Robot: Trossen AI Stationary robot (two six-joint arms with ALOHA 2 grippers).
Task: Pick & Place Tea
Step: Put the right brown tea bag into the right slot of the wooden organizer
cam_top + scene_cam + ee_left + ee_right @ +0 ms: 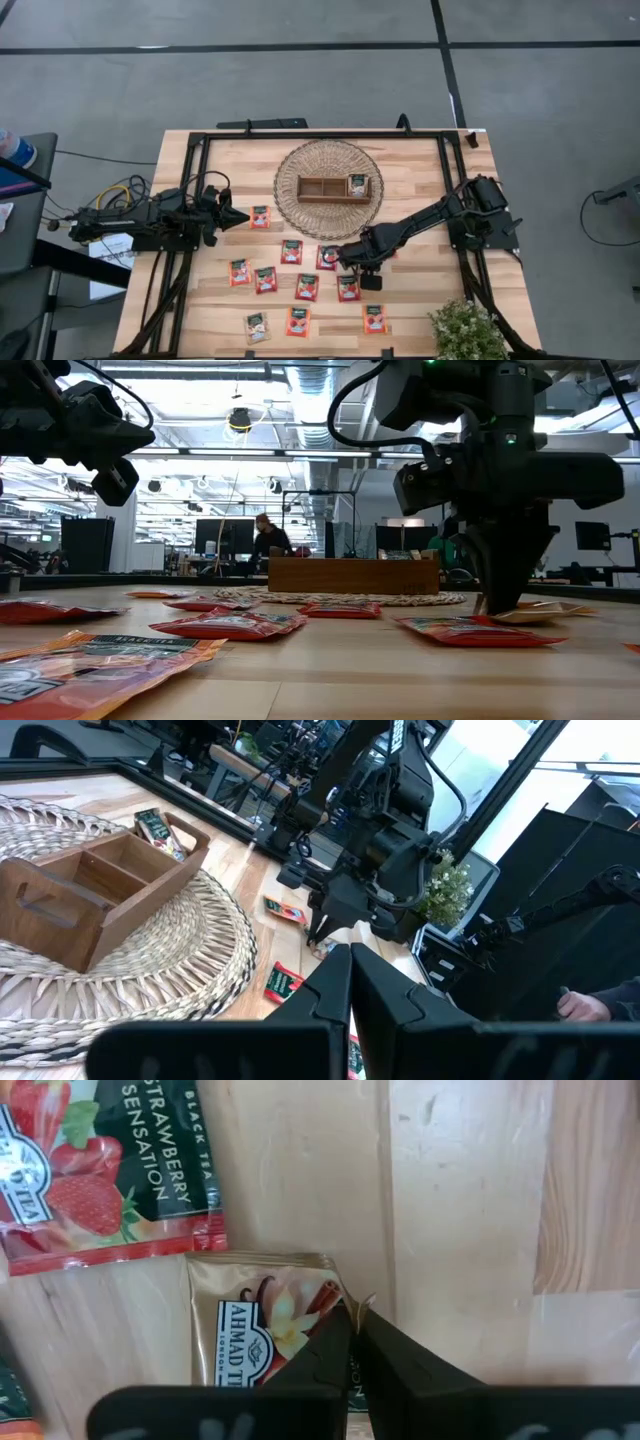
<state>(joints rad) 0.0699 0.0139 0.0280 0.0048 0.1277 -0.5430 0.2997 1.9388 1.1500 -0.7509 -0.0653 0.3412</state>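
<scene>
Beige sachet (262,1330): flat foil square, vanilla print, lying on the wood-plank tabletop (460,1200) just beside a red strawberry sachet (100,1170). Right gripper (354,1320) clenched on its corner edge, which lifts slightly. Label text runs along the planks. Left gripper (350,982) clenched, empty, raised near the woven mat (190,940).

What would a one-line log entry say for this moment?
right claw: shut on beige tea packet | left claw: shut, waiting | tray: one packet inside

A grey floor (300,80) crossed by dark lines is seen around the table. Ceiling pipes (240,375), monitors (215,535) and a person (268,540) are seen beyond.
</scene>
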